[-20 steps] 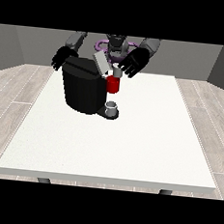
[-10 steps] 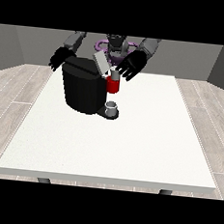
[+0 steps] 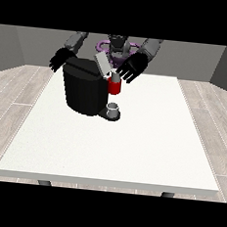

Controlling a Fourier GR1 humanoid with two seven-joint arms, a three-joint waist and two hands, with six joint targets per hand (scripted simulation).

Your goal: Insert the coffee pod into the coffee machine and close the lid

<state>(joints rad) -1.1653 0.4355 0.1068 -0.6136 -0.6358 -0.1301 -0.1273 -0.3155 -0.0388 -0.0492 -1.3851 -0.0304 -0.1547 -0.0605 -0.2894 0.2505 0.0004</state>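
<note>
The fingers (image 3: 123, 78) of the hand at the view's right (image 3: 132, 68) are spread and released, hovering just above the red coffee pod holder (image 3: 114, 85) of the bulky black coffee machine (image 3: 85, 88) on the white desk (image 3: 132, 146). The grey lid (image 3: 102, 64) stands raised, so closing remains. The hand at the view's left (image 3: 59, 61) hangs open behind the machine. The grey pod itself can be seen in the top of the holder.
</note>
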